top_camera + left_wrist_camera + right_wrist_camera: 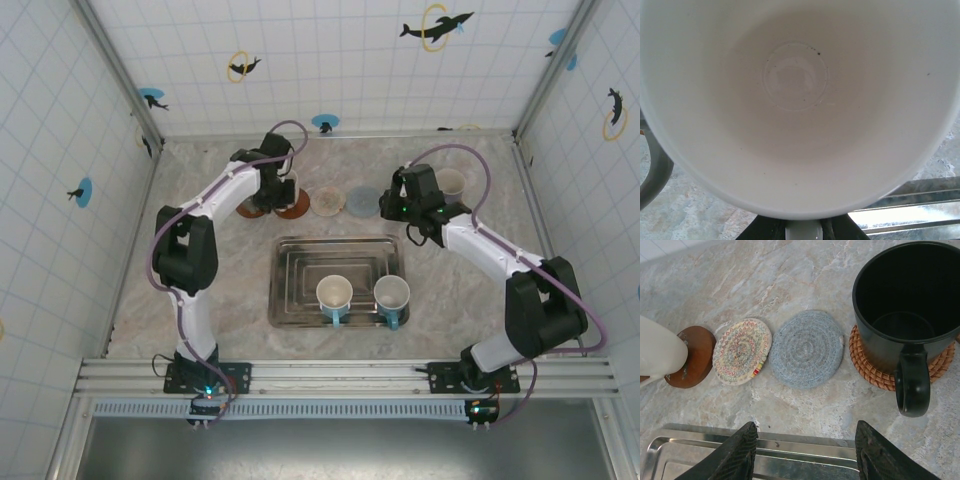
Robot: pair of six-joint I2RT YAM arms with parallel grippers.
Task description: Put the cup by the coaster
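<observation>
From above, we see the left jaws holding a white cup point(289, 188) at the brown coaster point(296, 209), perhaps not yet down; two cups point(334, 293) wait in the tray point(278, 300). Left wrist: jaws pinched on its handle. Right wrist: right jaws part-open, empty, before a black mug point(905, 310) on its wicker coaster point(875, 377).

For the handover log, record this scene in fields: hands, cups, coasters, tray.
left hand: shut on white cup, at the brown coaster; contact unclear
right hand: open, empty, over the tray's far rim
coaster row: brown coaster, multicolour woven coaster, grey woven coaster, wicker coaster
black mug: upright on the wicker coaster
tray: holds two cups with blue handles
</observation>
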